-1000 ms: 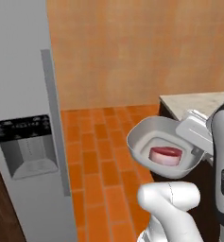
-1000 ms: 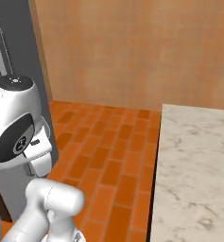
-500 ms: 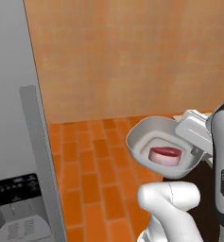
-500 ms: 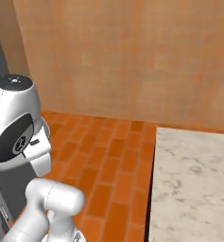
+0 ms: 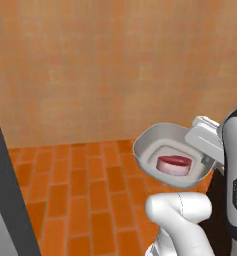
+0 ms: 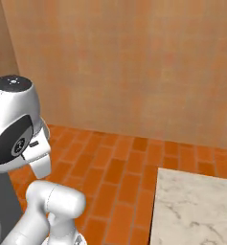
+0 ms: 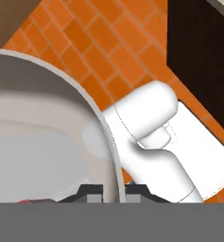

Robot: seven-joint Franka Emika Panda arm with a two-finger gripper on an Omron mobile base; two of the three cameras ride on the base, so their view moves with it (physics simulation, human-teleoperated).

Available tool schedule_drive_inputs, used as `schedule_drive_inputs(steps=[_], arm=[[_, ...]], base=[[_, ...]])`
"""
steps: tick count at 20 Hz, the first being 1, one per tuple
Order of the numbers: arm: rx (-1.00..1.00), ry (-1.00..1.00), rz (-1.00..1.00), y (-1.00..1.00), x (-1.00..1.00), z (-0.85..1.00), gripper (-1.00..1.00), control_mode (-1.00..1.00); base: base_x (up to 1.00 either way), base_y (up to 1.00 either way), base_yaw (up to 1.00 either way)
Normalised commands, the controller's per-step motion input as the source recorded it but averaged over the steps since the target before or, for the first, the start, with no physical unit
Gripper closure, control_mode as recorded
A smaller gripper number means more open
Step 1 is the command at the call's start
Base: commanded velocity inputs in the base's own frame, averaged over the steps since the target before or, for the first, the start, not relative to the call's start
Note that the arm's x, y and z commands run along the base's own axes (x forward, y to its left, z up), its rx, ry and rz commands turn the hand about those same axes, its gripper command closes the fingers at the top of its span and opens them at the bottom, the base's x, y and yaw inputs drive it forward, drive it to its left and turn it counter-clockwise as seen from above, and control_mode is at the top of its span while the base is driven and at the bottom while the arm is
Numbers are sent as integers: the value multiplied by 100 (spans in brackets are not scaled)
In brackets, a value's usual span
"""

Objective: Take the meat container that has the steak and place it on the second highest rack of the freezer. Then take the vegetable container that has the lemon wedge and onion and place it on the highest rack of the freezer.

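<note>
Left base view: the meat container [image 5: 160, 145], a pale grey bowl, hangs at centre right above the brick floor [image 5: 85, 200], with the steak [image 5: 174, 164] lying in its bottom. The gripper [image 7: 111, 191] pinches the container's rim at the bottom of the hand view. The freezer [image 5: 2, 200] edge stands at lower left.

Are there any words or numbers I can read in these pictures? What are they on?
"FRANKA", white letters running lengthwise on the black panel of the robot arm at the right edge of the left base view; they are small and only just legible.

There is no other writing on the container, steak, wall, floor or counter.
</note>
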Motion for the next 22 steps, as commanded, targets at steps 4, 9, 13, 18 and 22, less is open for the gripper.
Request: schedule_drive_inputs(steps=[4, 9, 13, 18, 22], arm=[[0, 0, 0, 0, 0, 0, 100, 100], [0, 0, 0, 0, 0, 0, 100, 100], [0, 0, 0, 0, 0, 0, 100, 100], [0, 0, 0, 0, 0, 0, 100, 100], [0, 0, 0, 0, 0, 0, 100, 100]], base=[[100, -21, 37], [99, -2, 56], [66, 5, 77], [25, 11, 88], [1, 8, 93]])
